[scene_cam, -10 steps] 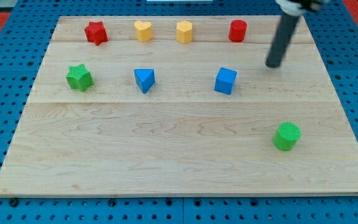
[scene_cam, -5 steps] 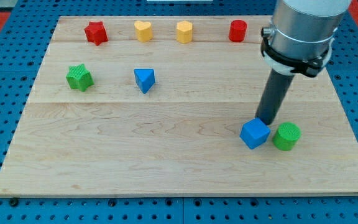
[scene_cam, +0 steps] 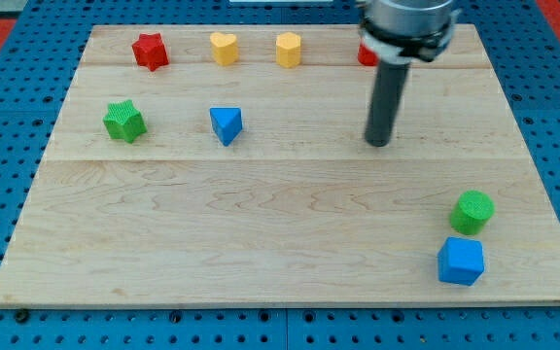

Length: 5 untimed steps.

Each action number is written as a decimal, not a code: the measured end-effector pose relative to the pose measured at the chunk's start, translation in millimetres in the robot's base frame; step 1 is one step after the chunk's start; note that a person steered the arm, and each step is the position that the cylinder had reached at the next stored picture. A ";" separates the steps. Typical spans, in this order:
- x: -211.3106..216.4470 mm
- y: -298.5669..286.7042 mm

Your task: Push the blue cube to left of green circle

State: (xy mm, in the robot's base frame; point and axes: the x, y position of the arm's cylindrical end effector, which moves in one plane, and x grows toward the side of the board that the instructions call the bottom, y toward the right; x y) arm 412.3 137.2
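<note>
One blue cube (scene_cam: pixel 461 261) sits just below the green circle (scene_cam: pixel 472 211), not left; our tip (scene_cam: pixel 378 142), a bare rod with no claw, stands well up-left of the circle.

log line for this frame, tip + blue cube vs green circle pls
tip: mid-board, clear of blocks | blue cube: below green circle, near view's bottom right | goal: not met, cube not left of circle

green circle (scene_cam: pixel 473 211) left: open | below: blue cube (scene_cam: pixel 461 261) touching
</note>
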 end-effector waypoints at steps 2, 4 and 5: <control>142.6 123.5; 200.5 23.8; 159.6 20.2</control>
